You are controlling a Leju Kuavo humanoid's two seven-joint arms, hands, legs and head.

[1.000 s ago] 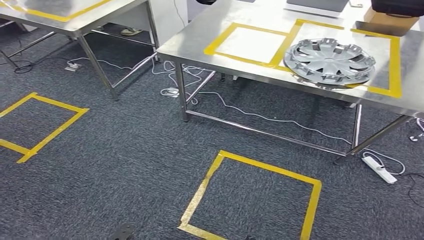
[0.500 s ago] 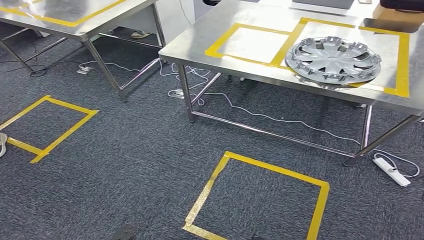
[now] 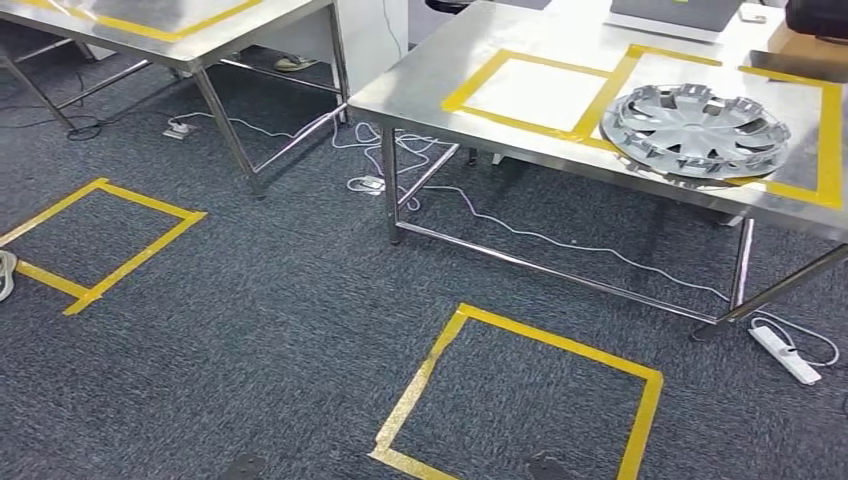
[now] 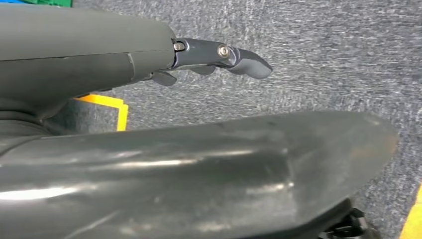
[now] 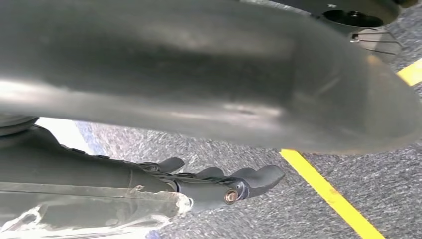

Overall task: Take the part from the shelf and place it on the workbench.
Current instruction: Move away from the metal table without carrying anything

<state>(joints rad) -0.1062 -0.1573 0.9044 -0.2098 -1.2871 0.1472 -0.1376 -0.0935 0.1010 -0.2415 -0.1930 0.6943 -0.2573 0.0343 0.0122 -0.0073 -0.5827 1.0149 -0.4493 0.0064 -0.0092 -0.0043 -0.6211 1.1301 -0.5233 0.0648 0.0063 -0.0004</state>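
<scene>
- Part, a silver wheel cover (image 3: 702,132), lies flat on the steel workbench (image 3: 420,85) at far right, over the yellow tape outline (image 3: 812,130) on the right of the bench top; its near edge is close to the bench's near edge.
- Left hand (image 4: 219,57): hangs over grey carpet (image 3: 260,300), fingers extended and apart, nothing held.
- Right hand (image 5: 224,184): hangs over carpet, fingers extended side by side, nothing held.
- Second steel table (image 3: 190,25) far left.
- Yellow tape squares on floor: one near centre (image 3: 520,400), one at left (image 3: 95,240).
- White power strip (image 3: 785,353) on the floor under the bench's right end.
</scene>
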